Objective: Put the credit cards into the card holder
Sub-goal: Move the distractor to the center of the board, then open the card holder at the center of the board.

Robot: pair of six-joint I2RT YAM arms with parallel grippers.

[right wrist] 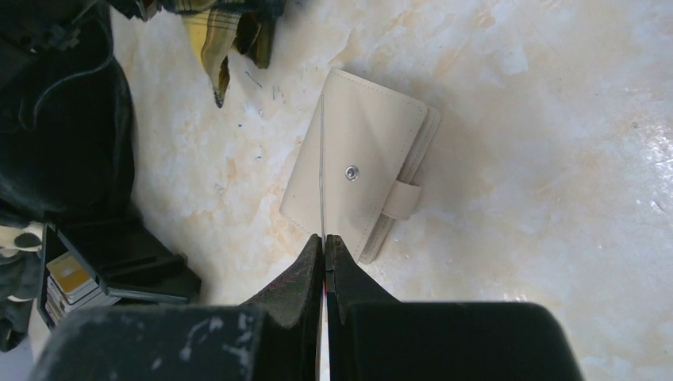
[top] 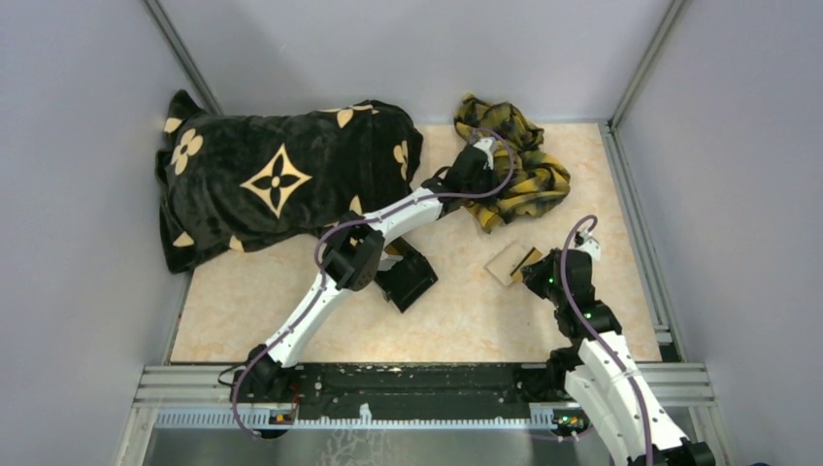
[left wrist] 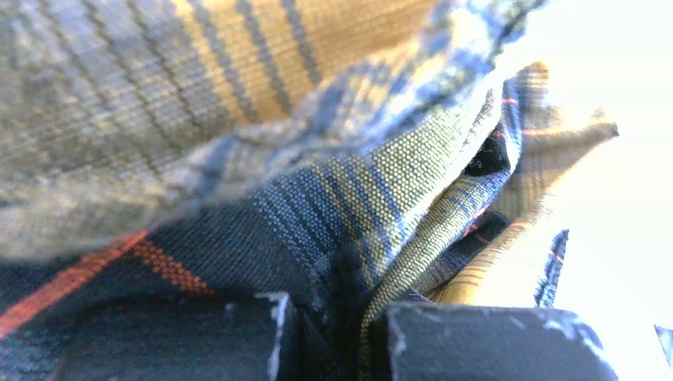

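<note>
Two arms at work: nearest, the right gripper, clamped on an edge-on credit card, hovers over the card holder, which lies folded shut; insertion likely needs it opened first. Beyond the holder, the left gripper appears pinched on plaid cloth.

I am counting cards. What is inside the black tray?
A stack of cards, yellowish one foremost, sits in the black tray. The cards behind it are covered; their number is unclear.

Overhead, wrist close-ups; shared card holder
</note>
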